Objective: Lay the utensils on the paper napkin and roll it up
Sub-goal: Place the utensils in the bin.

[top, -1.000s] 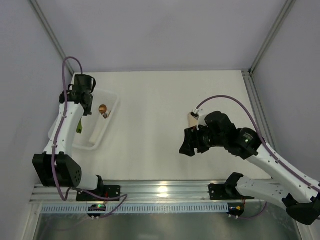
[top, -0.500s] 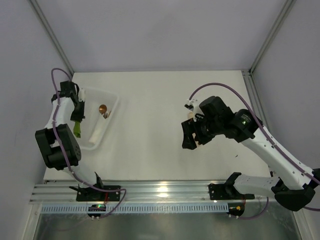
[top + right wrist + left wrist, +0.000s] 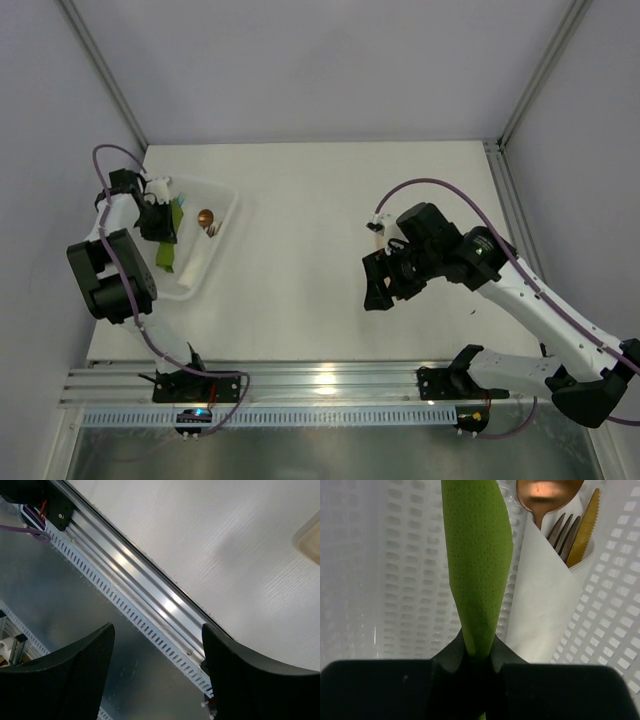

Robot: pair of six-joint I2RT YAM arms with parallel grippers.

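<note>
Since olive-green paper napkin (image 3: 477,555) presumably must go into clear plastic tray (image 3: 226,202), left end effector (image 3: 479,652) clenches it above tray; right end effector (image 3: 157,652) released, well away.

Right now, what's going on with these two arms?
The left arm has its jaws pinched shut on a green paper napkin, holding it over a clear plastic tray at the left side of the table. In that tray lie a spoon, fork and knife tucked in a white paper wrap. The right arm hangs over the bare table with its jaws wide open, holding nothing. The napkin is being lowered into the tray.
</note>
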